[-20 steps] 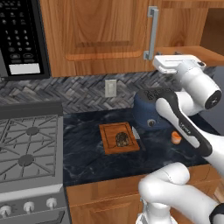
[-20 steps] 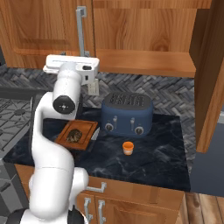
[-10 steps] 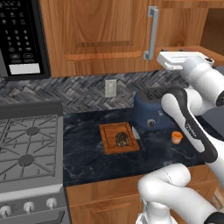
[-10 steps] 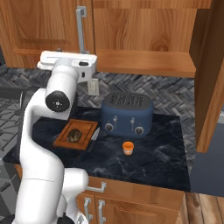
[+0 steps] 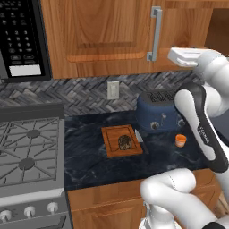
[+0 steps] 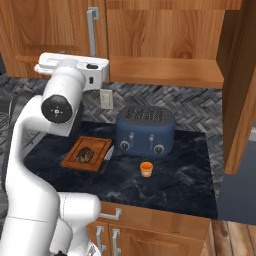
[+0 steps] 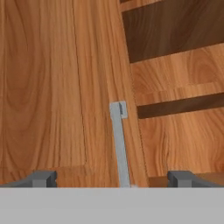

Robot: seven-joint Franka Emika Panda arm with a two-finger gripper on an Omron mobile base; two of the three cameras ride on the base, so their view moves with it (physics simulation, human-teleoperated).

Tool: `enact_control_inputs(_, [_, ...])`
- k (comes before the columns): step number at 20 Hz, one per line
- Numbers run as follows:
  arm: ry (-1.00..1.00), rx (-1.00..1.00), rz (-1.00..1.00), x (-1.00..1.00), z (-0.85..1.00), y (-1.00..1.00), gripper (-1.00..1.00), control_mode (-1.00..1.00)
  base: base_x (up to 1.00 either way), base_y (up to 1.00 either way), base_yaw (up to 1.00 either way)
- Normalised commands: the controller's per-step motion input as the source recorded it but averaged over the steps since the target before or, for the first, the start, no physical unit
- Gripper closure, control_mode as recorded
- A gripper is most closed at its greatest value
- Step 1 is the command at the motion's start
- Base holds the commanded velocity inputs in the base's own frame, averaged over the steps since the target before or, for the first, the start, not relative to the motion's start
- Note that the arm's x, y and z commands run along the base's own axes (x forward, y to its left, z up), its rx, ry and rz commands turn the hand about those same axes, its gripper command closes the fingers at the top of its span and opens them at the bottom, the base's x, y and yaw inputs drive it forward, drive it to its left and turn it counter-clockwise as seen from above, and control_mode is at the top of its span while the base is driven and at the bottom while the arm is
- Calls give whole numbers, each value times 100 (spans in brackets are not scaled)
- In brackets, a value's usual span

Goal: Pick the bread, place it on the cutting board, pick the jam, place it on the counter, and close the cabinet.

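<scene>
The bread (image 5: 125, 142) (image 6: 85, 154), a dark mottled lump, lies on the reddish-brown cutting board (image 5: 112, 148) (image 6: 98, 145). To the right, the orange jam (image 5: 180, 140) (image 6: 146, 169) stands on the dark counter (image 5: 94, 163) (image 6: 185, 180) in front of the toaster. My gripper (image 7: 111, 179) is open and empty, raised at the cabinet's front, facing the silver bar handle (image 7: 119, 144) of the closed door. Right of the handle the cabinet's inner shelf (image 7: 183, 89) shows. The other cabinet door (image 6: 244, 85) swings wide open at the right.
A blue toaster (image 5: 157, 116) (image 6: 146, 131) stands against the backsplash behind the jam. A gas stove (image 5: 27, 152) lies to the left with a black microwave (image 5: 20, 38) above it. A wall outlet (image 5: 112, 90) sits over the board.
My hand has drawn back slightly from the cabinet front, toward my base. Bread, board and jam have not moved.
</scene>
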Motion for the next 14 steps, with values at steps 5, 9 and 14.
enact_control_inputs(5, [2, 0, 0, -31, 3, -10, -100, -100, 0, 0, 0])
enact_control_inputs(9, [0, 0, 0, -32, 0, -10, -100, -100, 0, 0, 0])
enact_control_inputs(14, [0, 0, 0, -25, 0, -7, -100, -100, 0, 0, 0])
